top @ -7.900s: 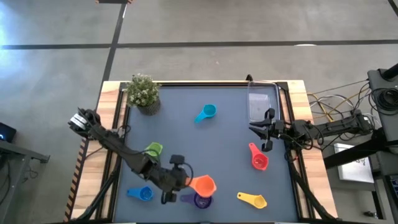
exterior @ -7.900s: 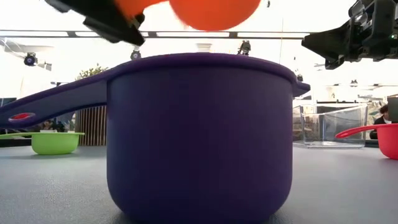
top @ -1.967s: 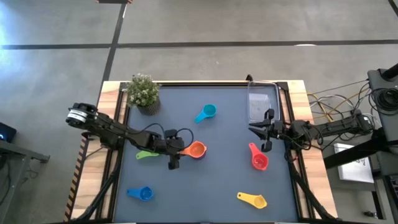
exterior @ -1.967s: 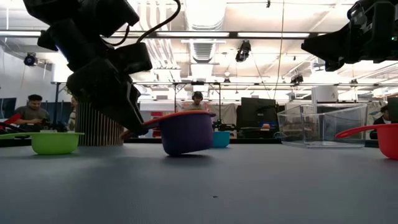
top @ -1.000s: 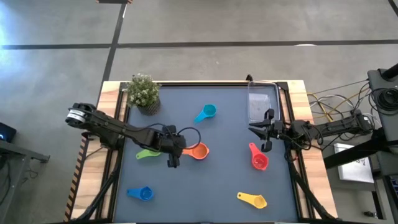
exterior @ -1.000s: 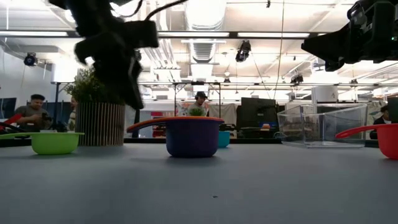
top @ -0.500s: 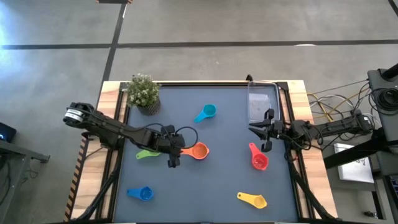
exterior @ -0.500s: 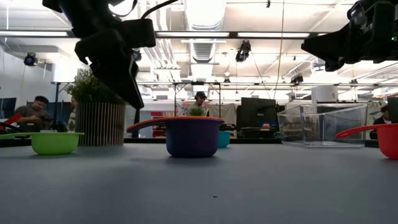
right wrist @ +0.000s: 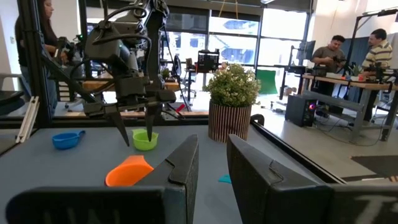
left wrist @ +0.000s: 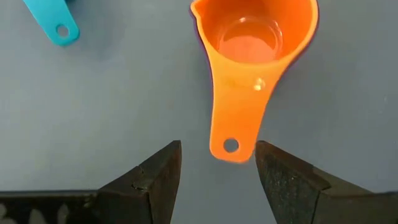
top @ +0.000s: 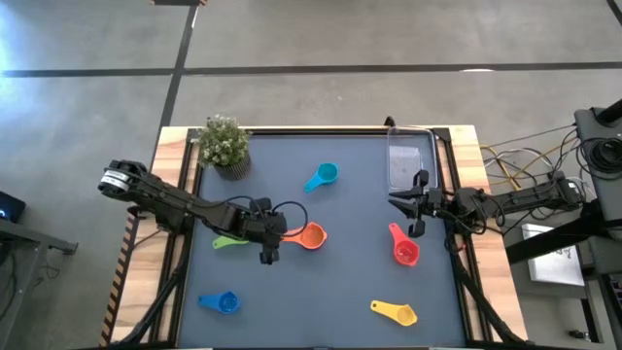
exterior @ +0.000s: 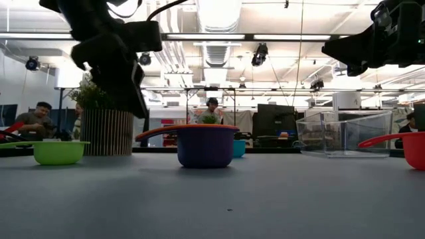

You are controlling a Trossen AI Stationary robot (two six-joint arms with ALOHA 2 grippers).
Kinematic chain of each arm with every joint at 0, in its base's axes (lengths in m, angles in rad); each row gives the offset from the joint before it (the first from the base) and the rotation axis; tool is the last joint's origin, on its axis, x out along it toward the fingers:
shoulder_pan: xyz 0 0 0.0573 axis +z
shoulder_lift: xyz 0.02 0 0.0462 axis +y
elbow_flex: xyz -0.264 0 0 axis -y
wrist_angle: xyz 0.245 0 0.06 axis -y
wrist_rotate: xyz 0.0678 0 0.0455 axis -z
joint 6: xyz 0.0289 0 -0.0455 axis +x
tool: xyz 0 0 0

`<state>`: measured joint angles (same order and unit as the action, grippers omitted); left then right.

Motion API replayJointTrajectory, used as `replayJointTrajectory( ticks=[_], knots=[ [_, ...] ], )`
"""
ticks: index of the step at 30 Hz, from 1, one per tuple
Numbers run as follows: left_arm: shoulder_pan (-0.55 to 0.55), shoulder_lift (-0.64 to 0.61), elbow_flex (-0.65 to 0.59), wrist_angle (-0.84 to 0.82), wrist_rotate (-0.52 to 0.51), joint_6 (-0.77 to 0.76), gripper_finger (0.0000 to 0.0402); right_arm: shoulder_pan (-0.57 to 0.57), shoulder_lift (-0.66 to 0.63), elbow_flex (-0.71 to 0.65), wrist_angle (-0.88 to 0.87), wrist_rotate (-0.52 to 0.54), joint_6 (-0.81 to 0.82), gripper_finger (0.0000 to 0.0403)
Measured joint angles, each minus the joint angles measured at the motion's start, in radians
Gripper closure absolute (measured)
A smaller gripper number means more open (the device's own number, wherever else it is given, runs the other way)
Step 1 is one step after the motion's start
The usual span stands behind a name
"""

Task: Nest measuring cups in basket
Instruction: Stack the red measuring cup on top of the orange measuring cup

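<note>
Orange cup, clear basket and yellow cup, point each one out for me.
orange cup [left wrist: 252,37], left wrist view, inside of its bowl.
clear basket [top: 407,137], high view, its far rim.
yellow cup [top: 403,314], high view, its bowl.

Orange cup [top: 310,235] nested in purple cup [exterior: 202,147], mid-table; clear basket [top: 408,160] apart.

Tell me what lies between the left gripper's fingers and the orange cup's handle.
Nothing: in the left wrist view, bare grey table separates the open left gripper from the orange cup, whose handle points at the gap.
</note>
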<state>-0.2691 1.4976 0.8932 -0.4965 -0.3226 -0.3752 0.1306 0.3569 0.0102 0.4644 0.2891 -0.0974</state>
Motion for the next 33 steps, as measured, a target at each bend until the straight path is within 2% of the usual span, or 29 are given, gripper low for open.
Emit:
replayJointTrajectory(
  ticks=[11, 23, 33],
  knots=[
    [-0.050, -0.057, -0.040, -0.066, -0.001, -0.102, 0.0213, 0.000, 0.000, 0.000, 0.000, 0.000, 0.000, 0.0330],
    [-0.064, -0.265, -0.211, -0.067, -0.008, -0.243, 0.0213, 0.000, 0.000, 0.000, -0.003, 0.000, 0.000, 0.0330],
    [-0.065, -0.397, -0.295, -0.111, 0.005, -0.294, 0.0213, 0.000, 0.000, 0.000, -0.004, 0.000, 0.000, 0.0330]
  ],
)
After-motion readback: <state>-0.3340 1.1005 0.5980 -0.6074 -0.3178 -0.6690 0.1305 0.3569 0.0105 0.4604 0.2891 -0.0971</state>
